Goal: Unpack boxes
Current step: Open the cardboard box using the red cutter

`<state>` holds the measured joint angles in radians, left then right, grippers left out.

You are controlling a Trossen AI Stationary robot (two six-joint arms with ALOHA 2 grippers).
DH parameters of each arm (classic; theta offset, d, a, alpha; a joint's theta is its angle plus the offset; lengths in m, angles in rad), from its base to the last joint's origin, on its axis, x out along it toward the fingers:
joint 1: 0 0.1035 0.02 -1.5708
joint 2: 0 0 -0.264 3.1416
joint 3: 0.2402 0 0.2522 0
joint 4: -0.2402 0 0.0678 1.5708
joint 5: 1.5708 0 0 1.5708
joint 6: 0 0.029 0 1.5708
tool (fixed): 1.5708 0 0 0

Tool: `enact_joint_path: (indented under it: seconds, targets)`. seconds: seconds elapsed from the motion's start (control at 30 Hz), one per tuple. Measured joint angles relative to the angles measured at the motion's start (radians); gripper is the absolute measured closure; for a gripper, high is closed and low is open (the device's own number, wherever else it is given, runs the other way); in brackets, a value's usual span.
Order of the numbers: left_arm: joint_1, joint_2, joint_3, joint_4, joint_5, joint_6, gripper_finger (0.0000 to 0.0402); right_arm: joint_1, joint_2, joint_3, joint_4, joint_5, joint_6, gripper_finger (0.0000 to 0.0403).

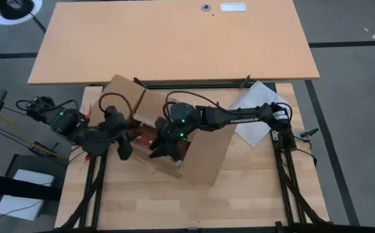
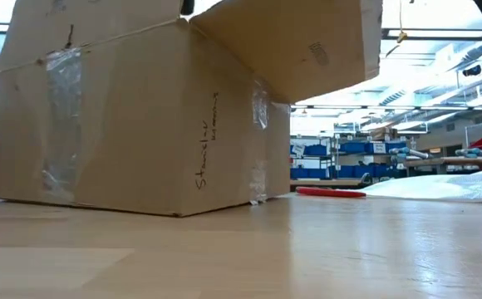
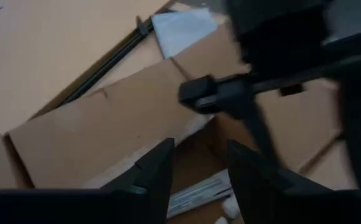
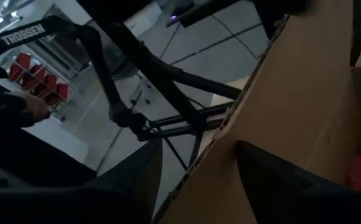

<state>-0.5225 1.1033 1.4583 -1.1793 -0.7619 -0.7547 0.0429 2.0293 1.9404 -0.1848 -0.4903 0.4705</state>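
Note:
The brown cardboard carton [image 1: 174, 139] stands on the light wood table with its flaps open; in the low view the carton [image 2: 141, 116] rests on its base and shows tape strips. One big flap [image 1: 207, 152] slopes out toward the table's right. My right gripper [image 1: 165, 147] is open over the carton's near left part, one finger on each side of a cardboard edge [image 4: 221, 146]. My left gripper [image 1: 124, 147] hovers open at the carton's left side and looks down into it, where a pale item [image 3: 199, 194] lies. My right gripper stands astride the carton's upper edge [image 4: 230, 134], one finger inside and one outside, coming nearly level from the right. I cannot tell whether either finger touches the cardboard.
A clear plastic bag [image 1: 255, 120] lies on the table's far right part, and a red-handled cutter [image 2: 332, 193] lies near it. A larger bare tabletop [image 1: 174, 39] stands beyond the far edge. Cables hang at the left arm's base [image 1: 42, 110].

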Motion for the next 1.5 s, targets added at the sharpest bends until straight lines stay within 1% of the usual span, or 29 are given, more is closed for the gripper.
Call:
enact_joint_path:
  seconds: [0.07, 0.23, 0.33, 0.4, 0.53, 0.6, 0.67, 0.8, 0.87, 1.0, 1.1, 1.2, 1.3, 1.43, 1.5]
  targets:
    - [0.009, 0.003, -0.035, 0.001, 0.001, -0.013, 0.0245, 0.01, 0.0, 0.0, 0.002, 0.017, -0.02, 0.0201]
    - [0.018, 0.0, -0.127, 0.03, 0.063, -0.072, 0.0245, 0.024, 0.0, 0.0, 0.005, 0.038, -0.047, 0.0207]
    - [0.019, -0.002, -0.146, 0.041, 0.112, -0.095, 0.0245, 0.027, 0.0, -0.001, 0.002, 0.037, -0.058, 0.0211]
    - [0.019, -0.001, -0.143, 0.066, 0.158, -0.082, 0.0245, 0.027, 0.001, -0.001, 0.002, 0.034, -0.065, 0.0213]
    - [-0.002, -0.004, -0.126, 0.124, 0.307, -0.049, 0.0245, 0.015, 0.001, -0.001, 0.004, 0.039, -0.063, 0.0218]
    - [-0.016, -0.004, -0.127, 0.122, 0.362, -0.039, 0.0245, -0.004, 0.002, 0.008, 0.002, 0.046, -0.06, 0.0221]
    - [-0.036, -0.003, -0.128, 0.123, 0.388, -0.052, 0.0245, -0.021, 0.001, 0.018, -0.003, 0.05, -0.078, 0.0223]
    - [-0.066, -0.003, -0.143, 0.118, 0.391, -0.088, 0.0245, -0.055, -0.003, 0.022, -0.017, 0.056, -0.117, 0.0227]
    - [-0.082, -0.003, -0.157, 0.095, 0.391, -0.094, 0.0245, -0.074, -0.003, 0.021, -0.052, 0.061, -0.121, 0.0229]
    - [-0.12, -0.004, -0.216, 0.023, 0.403, -0.147, 0.0245, -0.104, -0.003, 0.021, -0.198, 0.153, -0.19, 0.0233]
    - [-0.148, -0.005, -0.281, 0.015, 0.42, -0.2, 0.0245, -0.118, -0.013, 0.021, -0.304, 0.234, -0.257, 0.0236]
    - [-0.166, -0.005, -0.35, 0.004, 0.411, -0.245, 0.0245, -0.124, -0.028, 0.021, -0.423, 0.356, -0.327, 0.0239]
    - [-0.174, -0.003, -0.408, 0.005, 0.406, -0.277, 0.0245, -0.124, -0.027, 0.021, -0.547, 0.503, -0.403, 0.0239]
    - [-0.178, -0.004, -0.47, -0.007, 0.468, -0.287, 0.0245, -0.124, -0.027, 0.017, -0.686, 0.691, -0.489, 0.0239]
    - [-0.179, -0.004, -0.489, -0.007, 0.482, -0.296, 0.0245, -0.126, -0.027, 0.001, -0.719, 0.739, -0.495, 0.0239]
